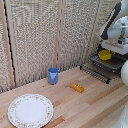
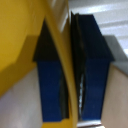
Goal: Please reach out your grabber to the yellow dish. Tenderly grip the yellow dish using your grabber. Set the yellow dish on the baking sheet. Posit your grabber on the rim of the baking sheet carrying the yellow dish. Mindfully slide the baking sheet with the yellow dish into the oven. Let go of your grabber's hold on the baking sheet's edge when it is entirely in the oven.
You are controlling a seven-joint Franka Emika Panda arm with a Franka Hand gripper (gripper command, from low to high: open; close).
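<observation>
Claw (image 2: pixel 70 75) pinching yellow dish (image 1: pixel 104 55), over baking sheet (image 1: pixel 114 63)

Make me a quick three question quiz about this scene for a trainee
1. True or false: the pincer is shut on the rim of the yellow dish.
2. What stands closest to the blue cup? A) white patterned plate B) orange-yellow oblong piece C) baking sheet
3. Fill in: the yellow dish is over the ____.

Key: 1 true; 2 B; 3 baking sheet.
</observation>
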